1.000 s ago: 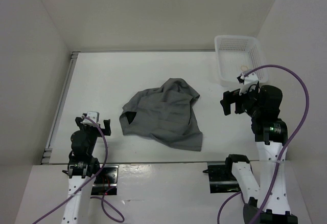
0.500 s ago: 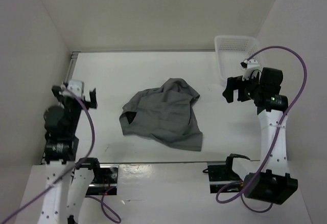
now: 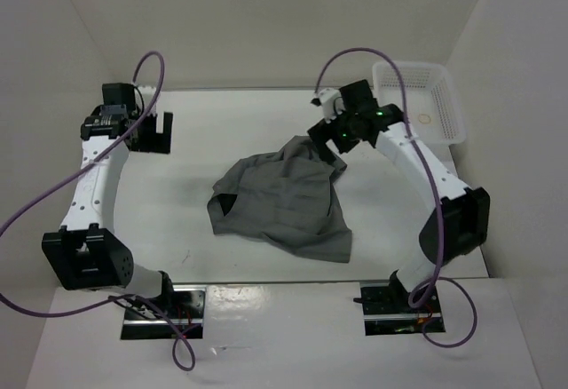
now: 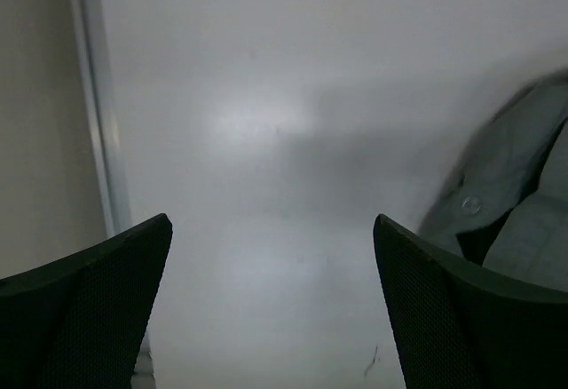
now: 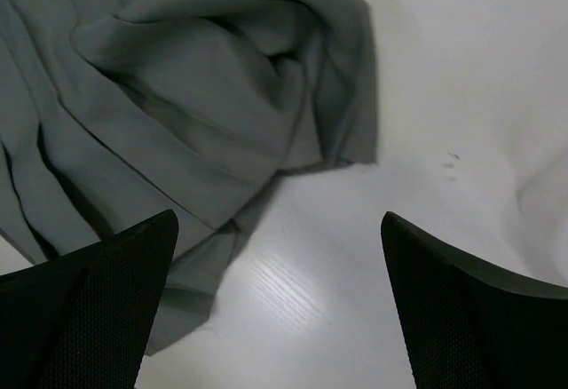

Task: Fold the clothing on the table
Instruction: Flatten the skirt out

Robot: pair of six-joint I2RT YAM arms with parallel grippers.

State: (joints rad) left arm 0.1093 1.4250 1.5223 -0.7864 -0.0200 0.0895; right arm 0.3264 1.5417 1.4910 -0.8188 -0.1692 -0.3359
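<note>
Top view. The clothing (image 3: 284, 207), a dark grey garment, lies crumpled near the middle of the white table (image 3: 417, 220). Its broad lower hem points toward 5 o'clock and a bunched, raised fold sits at its 1 o'clock corner. A small dark opening shows at its 9 o'clock edge. Long straight creases run across the fabric.

The left hand (image 3: 151, 140) hangs over bare table at about 10 o'clock from the clothing, well apart from it and near the metal rail (image 3: 105, 185) along the table's 9 o'clock side. Its jaws are spread wide and hold nothing.

The right hand (image 3: 327, 145) hangs over the bunched 1 o'clock corner of the clothing. Its jaws are also spread wide and hold nothing; whether a finger touches the cloth cannot be told from this view. A white mesh basket (image 3: 388, 87) stands in the table's 1 o'clock corner, at about 2 o'clock from this hand.

Left wrist view. Both dark fingers (image 4: 89, 309) frame bare white table, with the rail at 9 o'clock and an edge of the clothing, bearing a small round button (image 4: 470, 204), at 3 o'clock.

Right wrist view. The folded corner of the clothing fills the area from 9 to 12 o'clock, and bare table lies between the spread fingertips (image 5: 461, 300). No cloth is pinched.
</note>
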